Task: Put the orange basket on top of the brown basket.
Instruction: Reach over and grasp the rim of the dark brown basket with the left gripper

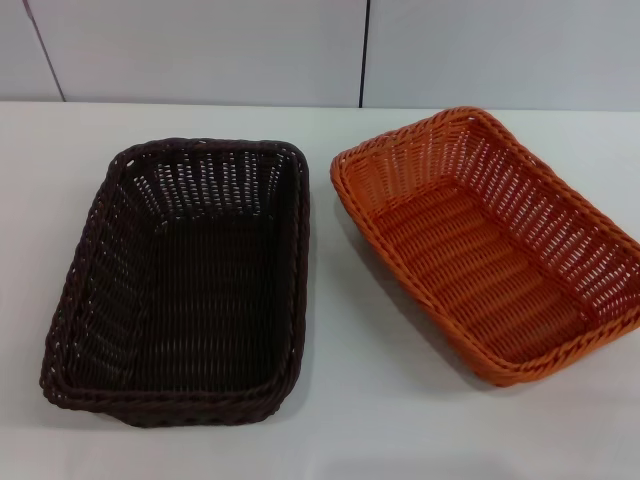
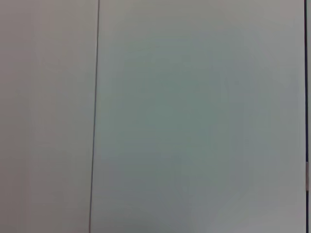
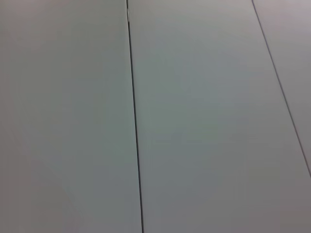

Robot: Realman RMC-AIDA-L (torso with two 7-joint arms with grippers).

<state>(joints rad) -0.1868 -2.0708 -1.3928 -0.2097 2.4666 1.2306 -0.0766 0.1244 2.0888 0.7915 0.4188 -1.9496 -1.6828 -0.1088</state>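
1. The orange basket (image 1: 488, 245) sits upright on the white counter (image 1: 380, 400), skewed at an angle, its braided rim facing up and nothing inside it.
2. The brown basket (image 1: 185, 280) rests on the same counter just beside the orange one, a narrow strip of bare counter between their near corners; the two do not touch.
3. Neither arm's jaws appear in the head view, so neither basket can be placed relative to them, and whether the jaws stand wide or narrow cannot be told, but both pairs are holding nothing.
4. Both wrist views show only pale wall panels (image 3: 204, 126) split by thin dark seams (image 2: 95, 121).
5. The same panelled wall runs behind the counter's far edge.
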